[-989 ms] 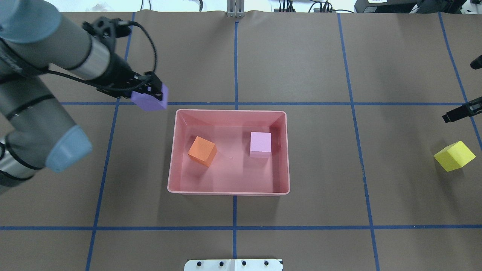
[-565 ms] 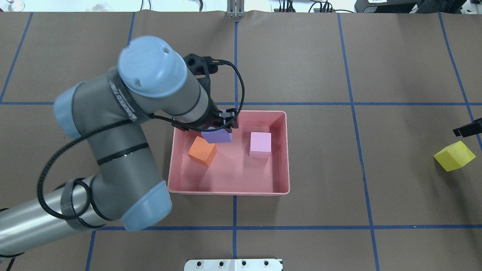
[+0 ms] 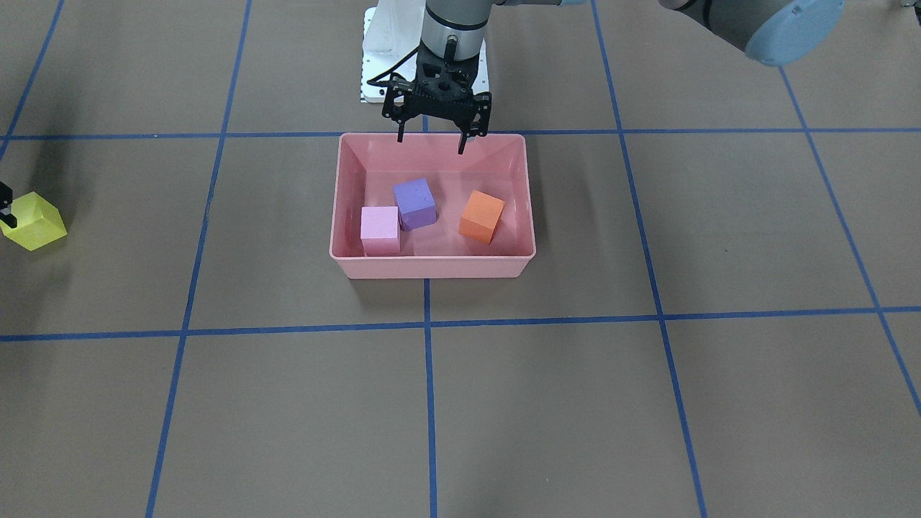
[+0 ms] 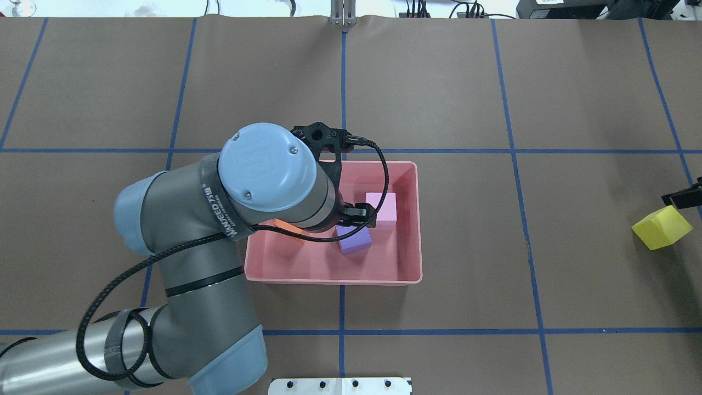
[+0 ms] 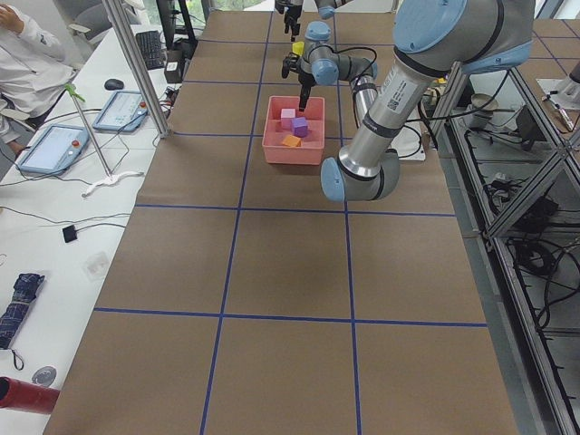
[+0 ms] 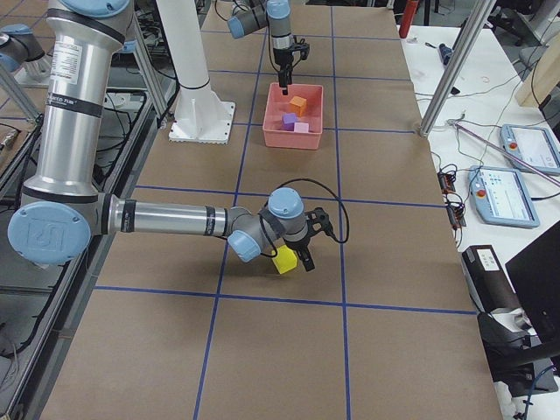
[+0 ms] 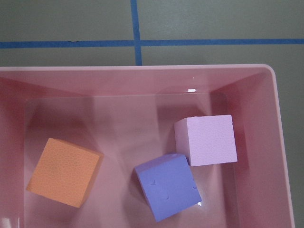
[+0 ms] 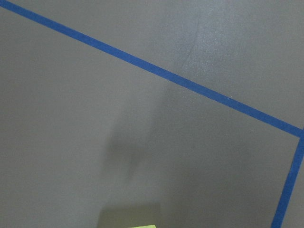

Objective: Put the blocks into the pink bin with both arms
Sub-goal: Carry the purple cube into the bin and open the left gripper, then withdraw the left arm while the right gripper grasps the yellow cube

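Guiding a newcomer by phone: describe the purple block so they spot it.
Find the pink bin, the only tub. Of three cubes inside, the purple block sits between the orange block and the light pink block. Only it is dark violet.

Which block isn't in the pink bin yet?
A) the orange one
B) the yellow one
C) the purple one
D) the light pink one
B: the yellow block sits out on the table, well away from the pink bin, while the orange block, purple block and light pink block all lie inside it.
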### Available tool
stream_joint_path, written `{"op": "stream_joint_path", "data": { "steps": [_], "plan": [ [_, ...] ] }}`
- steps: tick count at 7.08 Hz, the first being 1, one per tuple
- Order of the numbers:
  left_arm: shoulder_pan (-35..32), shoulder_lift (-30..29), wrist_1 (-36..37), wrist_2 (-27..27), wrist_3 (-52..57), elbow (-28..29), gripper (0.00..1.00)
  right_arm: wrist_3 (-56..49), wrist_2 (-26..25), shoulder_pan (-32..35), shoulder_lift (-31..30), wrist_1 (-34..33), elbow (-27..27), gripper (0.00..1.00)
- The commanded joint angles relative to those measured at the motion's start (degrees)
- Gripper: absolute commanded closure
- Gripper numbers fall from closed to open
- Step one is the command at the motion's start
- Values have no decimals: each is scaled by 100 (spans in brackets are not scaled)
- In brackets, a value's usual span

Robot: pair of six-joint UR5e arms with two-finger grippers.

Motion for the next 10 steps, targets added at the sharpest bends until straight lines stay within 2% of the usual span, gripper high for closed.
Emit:
{"op": "stream_joint_path", "data": {
  "steps": [1, 3, 5, 10],
  "plan": [
    [-594, 1067, 6, -103, 1390, -626, 0, 63, 51, -146, 4, 32, 18, 0],
    [-991, 1266, -21, -252, 1536, -611, 0, 290, 236, -243, -66, 188, 18, 0],
    [-1169, 1345, -21, -377, 1756, -611, 0, 372, 202, -428, -206, 365, 18, 0],
    [-1169, 1345, -21, -377, 1747, -603, 0, 372, -210, -910, -365, 401, -17, 0]
  ]
}}
